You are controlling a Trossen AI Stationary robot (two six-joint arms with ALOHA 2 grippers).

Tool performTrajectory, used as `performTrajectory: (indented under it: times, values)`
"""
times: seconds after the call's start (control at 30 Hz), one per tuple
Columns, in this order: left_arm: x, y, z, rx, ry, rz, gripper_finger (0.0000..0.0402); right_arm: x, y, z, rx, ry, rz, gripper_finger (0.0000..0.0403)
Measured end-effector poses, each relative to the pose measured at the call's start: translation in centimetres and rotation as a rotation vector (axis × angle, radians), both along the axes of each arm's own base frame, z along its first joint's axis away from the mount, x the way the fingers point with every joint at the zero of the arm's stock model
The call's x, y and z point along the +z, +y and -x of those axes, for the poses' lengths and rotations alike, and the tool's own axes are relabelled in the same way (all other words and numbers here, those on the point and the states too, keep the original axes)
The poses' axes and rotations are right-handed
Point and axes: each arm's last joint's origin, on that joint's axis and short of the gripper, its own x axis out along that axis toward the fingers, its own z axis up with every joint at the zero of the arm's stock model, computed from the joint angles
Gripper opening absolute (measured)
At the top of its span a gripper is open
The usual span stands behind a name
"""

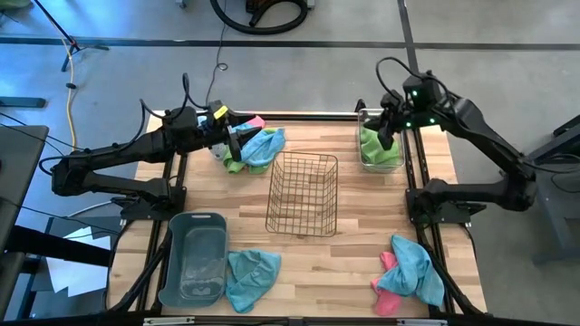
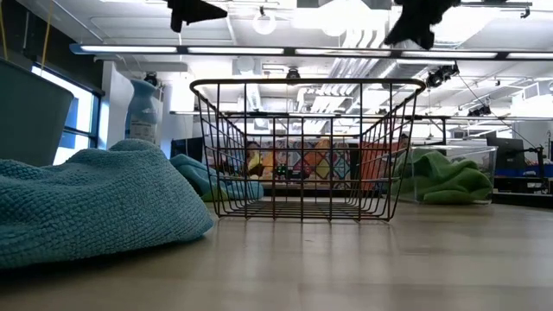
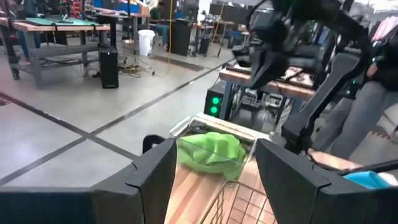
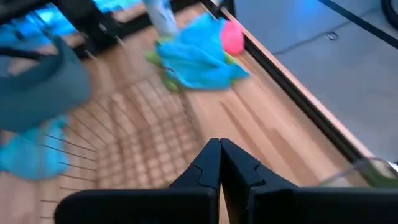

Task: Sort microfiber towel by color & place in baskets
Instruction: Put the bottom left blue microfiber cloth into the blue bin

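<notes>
towels (image 1: 258, 148) in the far pile look soft, light, floppy: pinch a raised fold. left hand (image 1: 224, 138) hovers there, fingers wide, empty; right hand (image 1: 388, 136), shut, above clear bin (image 1: 366, 116).

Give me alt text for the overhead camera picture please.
A wire basket stands mid-table, a grey tub near left, a clear bin holding a green towel far right. Towel piles lie far left, near right and beside the tub.

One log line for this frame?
left gripper: open, over towel pile | right gripper: shut, above clear bin | wire basket: empty
</notes>
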Motion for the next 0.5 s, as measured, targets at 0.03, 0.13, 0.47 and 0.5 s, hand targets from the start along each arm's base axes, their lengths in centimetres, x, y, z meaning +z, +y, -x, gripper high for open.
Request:
performTrajectory:
  times: [0.03, 0.13, 0.47, 0.5]
  values:
    - [0.0, 0.0, 0.0, 0.0, 0.001, -0.001, 0.0209, 0.2, 0.4, -0.1, 0.005, -0.022, -0.008, 0.0]
    - [0.0, 0.0, 0.0, -0.001, 0.001, -0.002, 0.0209, 0.7, 1.5, -0.7, 0.037, -0.074, -0.027, 0.0]
    - [0.0, -0.5, 0.0, -0.175, 0.011, -0.016, 0.0209, 2.1, 3.6, -4.1, 0.11, -0.25, -0.021, 0.0034]
    - [0.1, -0.7, 0.1, -0.217, 0.012, -0.005, 0.0209, 2.2, 3.9, -4.4, 0.132, -0.265, -0.009, 0.0049]
